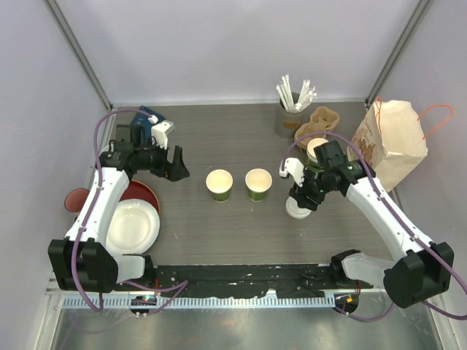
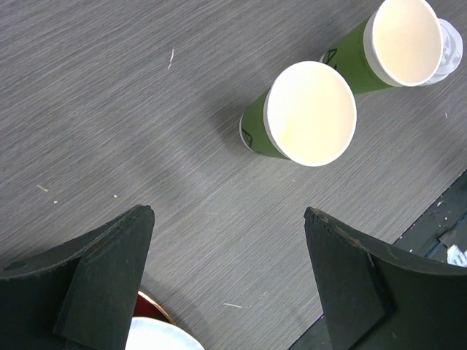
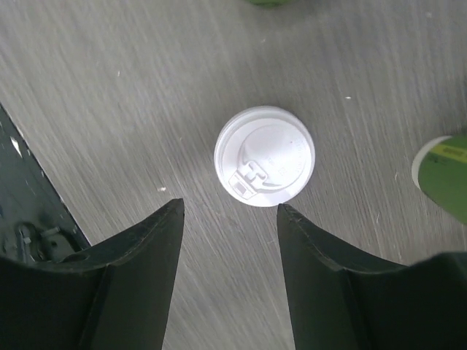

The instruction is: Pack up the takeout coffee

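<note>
Right end effector (image 3: 230, 208) half open, empty, above flat white plastic lid (image 3: 264, 157) on grey desk (image 1: 219, 233), right of centre. Left end effector (image 2: 230, 215) open, empty. Two lidless green paper cups (image 1: 219, 184) mid-desk — brown paper bag (image 1: 390, 142) at far-right corner.

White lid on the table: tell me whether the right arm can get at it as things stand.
Probably yes. The right hand hangs open just above the lid, which lies flat on the table, nothing between them; the cups stand clear.

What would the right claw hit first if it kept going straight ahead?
Probably the white lid, lying flat on the table just ahead of the open right gripper, though depth is unclear.
</note>
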Controlling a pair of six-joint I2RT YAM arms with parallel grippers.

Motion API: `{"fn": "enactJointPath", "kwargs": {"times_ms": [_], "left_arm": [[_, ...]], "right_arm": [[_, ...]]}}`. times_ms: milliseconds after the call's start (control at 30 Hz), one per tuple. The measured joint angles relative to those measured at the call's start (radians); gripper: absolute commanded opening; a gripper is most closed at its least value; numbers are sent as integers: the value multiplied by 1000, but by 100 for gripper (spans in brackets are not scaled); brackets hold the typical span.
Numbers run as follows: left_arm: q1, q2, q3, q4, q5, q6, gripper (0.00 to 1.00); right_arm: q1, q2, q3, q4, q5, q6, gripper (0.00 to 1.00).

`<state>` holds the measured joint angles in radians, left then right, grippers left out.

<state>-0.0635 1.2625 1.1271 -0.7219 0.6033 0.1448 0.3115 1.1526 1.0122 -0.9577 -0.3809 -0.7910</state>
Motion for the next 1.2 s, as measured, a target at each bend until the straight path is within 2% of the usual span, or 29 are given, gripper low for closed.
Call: {"fn": "enactJointPath", "kwargs": {"times_ms": [167,400,633,967,1133,1200], "left_arm": [[0,0,0,6,0,13,89],[0,0,0,6,9,20,89],[0,0,0,7,19,20,89],[0,1,0,6,21,20,90],[0,1,0,5,23,23,89],[0,1,0,5,23,25,90]], "right_arm": [[1,82,-4,-70,-18,-204,57],[1,130,-94,-50,34,-328,52],[2,136,-158,54,76,-390,49],[37,154,-199,128,105,-436,30],[48,167,-199,134,123,-439,30],[51,167,-199,134,130,-439,26]]}}
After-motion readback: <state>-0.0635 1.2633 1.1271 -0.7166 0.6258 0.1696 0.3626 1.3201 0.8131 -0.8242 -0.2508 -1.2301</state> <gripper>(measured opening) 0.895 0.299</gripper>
